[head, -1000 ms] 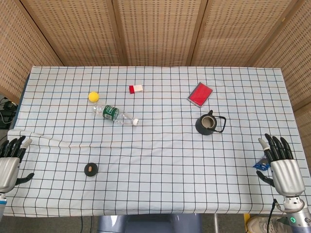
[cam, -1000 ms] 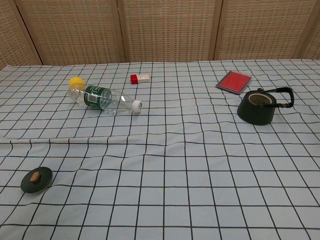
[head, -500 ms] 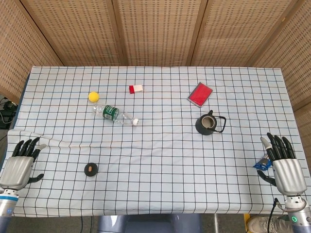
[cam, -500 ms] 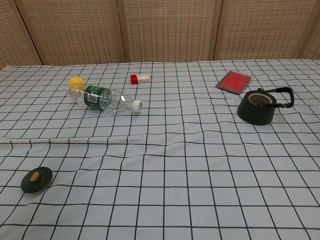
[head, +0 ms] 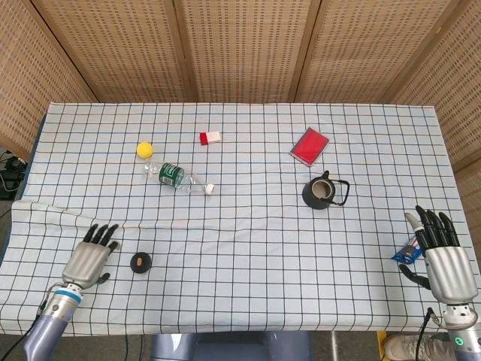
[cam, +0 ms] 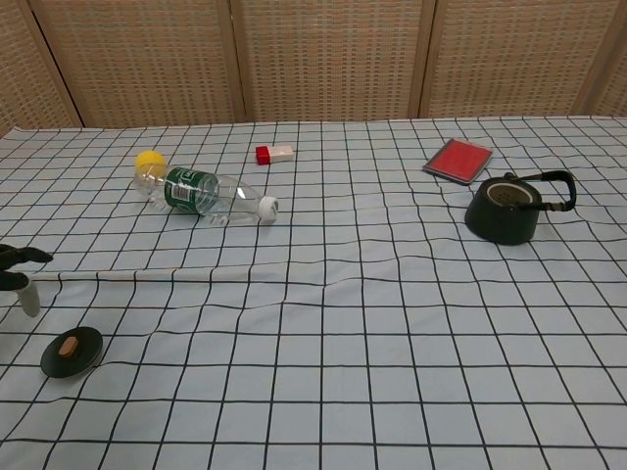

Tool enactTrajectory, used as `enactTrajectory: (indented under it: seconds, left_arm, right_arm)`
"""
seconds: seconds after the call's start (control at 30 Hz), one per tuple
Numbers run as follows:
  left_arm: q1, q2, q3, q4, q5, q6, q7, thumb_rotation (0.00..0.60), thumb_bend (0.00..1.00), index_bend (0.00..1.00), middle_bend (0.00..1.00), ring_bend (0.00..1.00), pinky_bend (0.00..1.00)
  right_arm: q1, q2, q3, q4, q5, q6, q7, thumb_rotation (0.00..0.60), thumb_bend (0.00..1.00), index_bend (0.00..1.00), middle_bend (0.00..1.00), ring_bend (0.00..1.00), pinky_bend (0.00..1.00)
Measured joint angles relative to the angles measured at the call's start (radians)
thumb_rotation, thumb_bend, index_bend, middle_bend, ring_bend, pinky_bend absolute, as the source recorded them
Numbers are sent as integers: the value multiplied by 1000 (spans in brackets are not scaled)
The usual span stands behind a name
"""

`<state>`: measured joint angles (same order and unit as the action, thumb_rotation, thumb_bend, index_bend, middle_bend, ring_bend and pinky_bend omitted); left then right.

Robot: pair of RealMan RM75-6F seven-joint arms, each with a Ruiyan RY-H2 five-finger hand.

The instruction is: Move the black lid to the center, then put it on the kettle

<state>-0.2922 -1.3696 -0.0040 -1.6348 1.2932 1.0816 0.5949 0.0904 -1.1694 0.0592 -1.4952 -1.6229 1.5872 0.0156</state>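
Observation:
The black lid (head: 140, 262) with a brown knob lies flat on the checked cloth near the front left; the chest view shows the lid (cam: 72, 352) low at its left. My left hand (head: 90, 260) hovers just left of it, fingers apart and holding nothing; only its fingertips (cam: 22, 269) enter the chest view. The black kettle (head: 325, 191) stands open-topped at the right, handle to the right, and the kettle (cam: 509, 208) also shows in the chest view. My right hand (head: 442, 259) is open at the front right edge, far from the kettle.
A plastic bottle (head: 176, 177) lies on its side left of centre, with a yellow ball (head: 144, 150) behind it. A red and white block (head: 210, 138) and a red booklet (head: 310, 146) lie further back. A blue wrapper (head: 406, 253) sits by my right hand. A cloth fold (cam: 196, 274) crosses the left half.
My left hand has moved in from the table's left edge toward the black lid and now hovers beside it. My right hand has barely moved. The lid and kettle have not moved.

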Motion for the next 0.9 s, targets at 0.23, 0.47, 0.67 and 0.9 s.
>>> enactTrajectory:
  seconds: [0.23, 0.47, 0.67, 0.9]
  left_arm:
    - [-44, -83, -7, 3, -55, -12, 99, 600, 226, 252, 0, 0, 0]
    - [-61, -122, -1, 10, -62, 8, 126, 600, 225, 282, 0, 0, 0]
    - [-71, -144, 7, 20, -81, 5, 149, 600, 226, 349, 0, 0, 0]
    - [-79, -162, 11, 34, -78, 18, 135, 600, 312, 439, 0, 0, 0]
  right_arm:
    - [-2, 10, 3, -2, 1, 7, 24, 600, 96, 89, 0, 0, 0]
    - [-6, 17, 4, -8, 3, 12, 36, 600, 96, 89, 0, 0, 0]
    - [-6, 19, 4, -11, 2, 14, 35, 600, 96, 89, 0, 0, 0]
    - [-10, 21, 6, -13, 0, 22, 43, 600, 96, 89, 0, 0, 0]
